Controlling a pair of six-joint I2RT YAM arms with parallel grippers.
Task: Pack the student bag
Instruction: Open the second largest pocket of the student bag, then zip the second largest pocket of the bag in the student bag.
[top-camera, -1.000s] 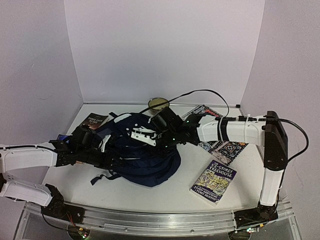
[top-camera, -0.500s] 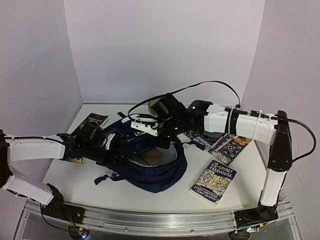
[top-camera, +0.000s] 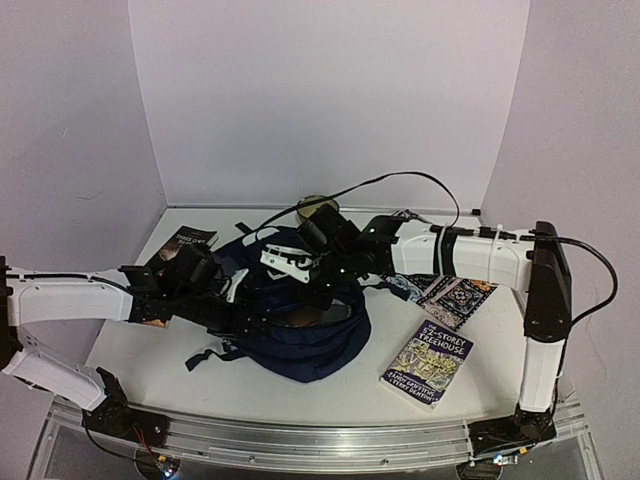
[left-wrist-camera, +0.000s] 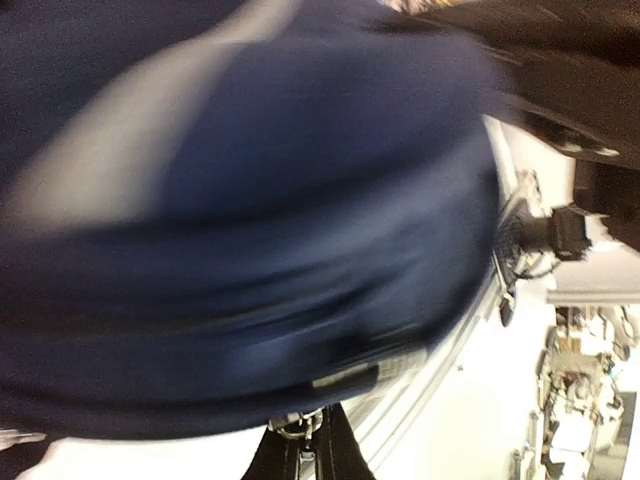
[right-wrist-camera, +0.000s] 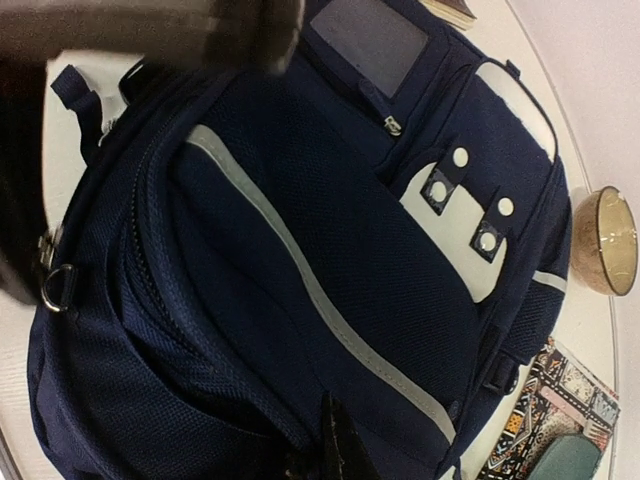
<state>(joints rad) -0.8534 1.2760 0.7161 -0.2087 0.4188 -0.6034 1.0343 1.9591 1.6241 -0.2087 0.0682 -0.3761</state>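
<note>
sunk back flatter since half a second ago: student bag (top-camera: 310, 348) at mid worktop (top-camera: 150, 352), left jaws and right jaws both clamped on its fabric. likely closing up; next calls for steady zip pull against taut cloth.

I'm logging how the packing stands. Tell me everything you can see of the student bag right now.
The student bag is a large navy backpack of woven, partly mesh-looking fabric, with a pale diagonal stripe, a white patch with snap studs, zips and black straps. It lies slumped on the table, its top apparently pulled open. The left hand and right hand are shut on its fabric from opposite sides.
</note>
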